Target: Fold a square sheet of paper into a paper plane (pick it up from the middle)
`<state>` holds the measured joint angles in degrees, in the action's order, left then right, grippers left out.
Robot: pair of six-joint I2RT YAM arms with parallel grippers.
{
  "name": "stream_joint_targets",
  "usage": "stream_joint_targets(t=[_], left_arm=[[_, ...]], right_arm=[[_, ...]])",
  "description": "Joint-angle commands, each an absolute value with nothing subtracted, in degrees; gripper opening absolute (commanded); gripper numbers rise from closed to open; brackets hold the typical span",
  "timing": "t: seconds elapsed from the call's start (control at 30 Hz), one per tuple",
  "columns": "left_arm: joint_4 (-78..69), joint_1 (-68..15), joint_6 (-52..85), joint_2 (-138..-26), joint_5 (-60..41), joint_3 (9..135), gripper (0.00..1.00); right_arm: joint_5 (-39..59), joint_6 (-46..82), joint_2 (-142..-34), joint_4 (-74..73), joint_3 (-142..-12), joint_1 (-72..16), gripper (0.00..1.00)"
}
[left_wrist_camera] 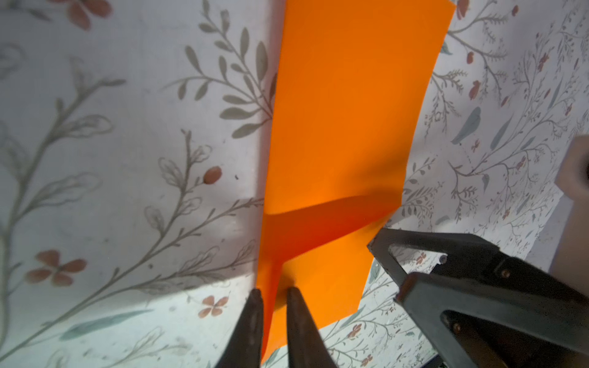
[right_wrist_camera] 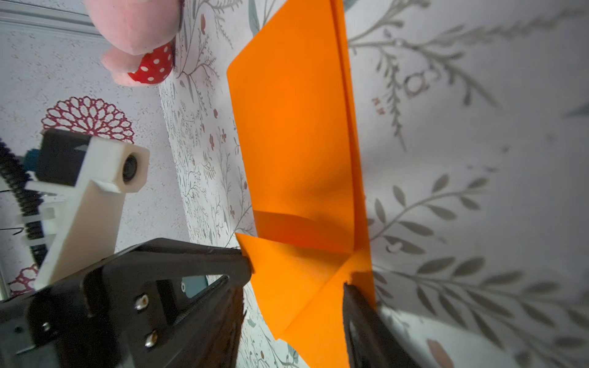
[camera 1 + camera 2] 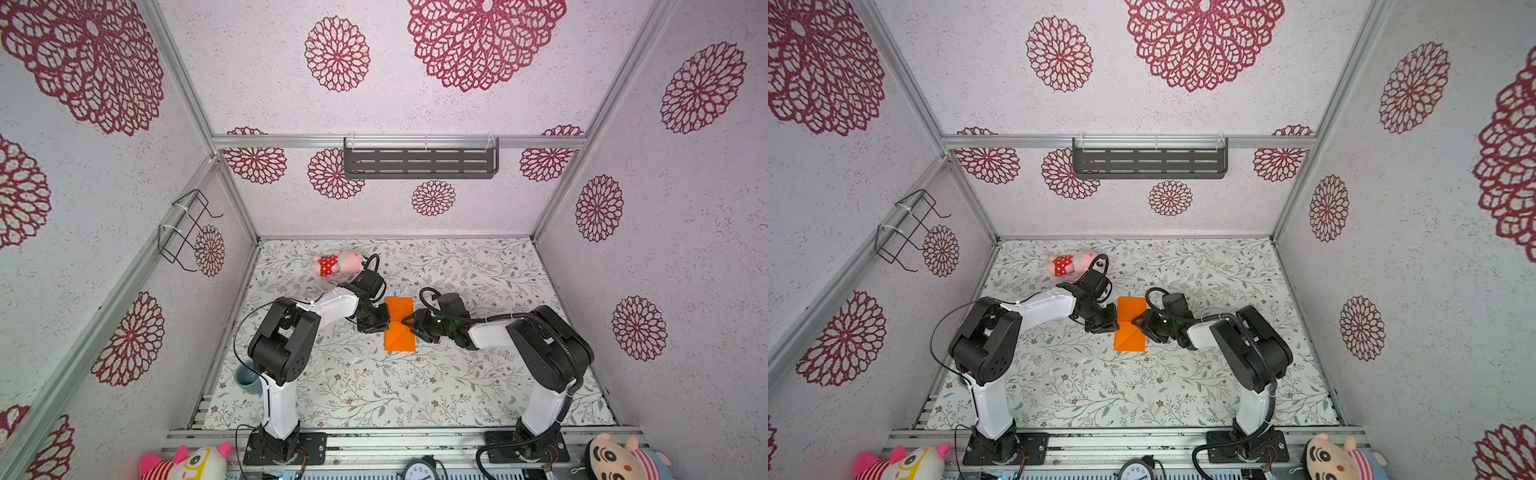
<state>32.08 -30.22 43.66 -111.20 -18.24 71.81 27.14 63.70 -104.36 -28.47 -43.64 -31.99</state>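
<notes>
Orange paper sheet [image 3: 400, 309], thin and bright, folded double into a long rectangle, lies mid-table on the white leaf-and-flower printed tablecloth [image 3: 457, 386], between the two arms. In both top views its long axis runs from the arm bases toward the back wall. Both short ends are blunt, one facing each way, and a diagonal crease crosses the nearer half. The black left gripper [image 3: 384, 323] meets the middle of the left long edge and the black right gripper [image 3: 411, 326] the middle of the right long edge; a dark fold line crosses the sheet between them. A pink plush toy in red white-dotted shorts [image 3: 337, 263] lies farther back and to the left, apart from the paper.

The wrist views add what the top views cannot resolve. The left wrist view shows the left gripper's fingers [image 1: 294, 306] set close together on the sheet's edge. A strip of orange is caught between them, and a raised ridge runs from that pinch across the paper. The right wrist view shows the right gripper's fingers [image 2: 353, 306] standing well apart with the sheet's width between them, one tip at the folded long edge. It also shows two stacked layers along that edge and triangular flaps meeting beside the tip. Only the top views show the sheet's full outline.
</notes>
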Motion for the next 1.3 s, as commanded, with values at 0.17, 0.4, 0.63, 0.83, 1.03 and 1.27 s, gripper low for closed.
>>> stream_joint_targets(t=[0.17,0.4,0.63,0.83,1.03,1.27], left_arm=[[32.16,-30.01,44.59,-114.74,-16.35,70.66,0.09],[32.66,-29.97,44.38,-115.13,-16.17,70.55,0.07],[32.87,-29.86,44.82,-115.08,-16.00,70.39,0.07],[32.28,-29.69,44.87,-110.16,-17.00,71.15,0.18],[31.80,-29.62,44.97,-108.80,-17.77,71.48,0.25],[31.38,-29.62,45.27,-109.86,-17.76,70.85,0.25]], right_arm=[[28.40,66.25,-106.52,-33.50,-43.72,-32.26,0.52],[29.92,67.41,-109.38,-37.24,-44.82,-32.71,0.44],[30.61,69.43,-110.61,-39.32,-44.98,-32.99,0.43],[27.00,67.67,-107.04,-35.40,-43.89,-32.87,0.45],[25.79,67.05,-104.82,-35.03,-42.64,-32.87,0.47],[24.70,67.80,-103.16,-34.93,-41.16,-32.87,0.50]])
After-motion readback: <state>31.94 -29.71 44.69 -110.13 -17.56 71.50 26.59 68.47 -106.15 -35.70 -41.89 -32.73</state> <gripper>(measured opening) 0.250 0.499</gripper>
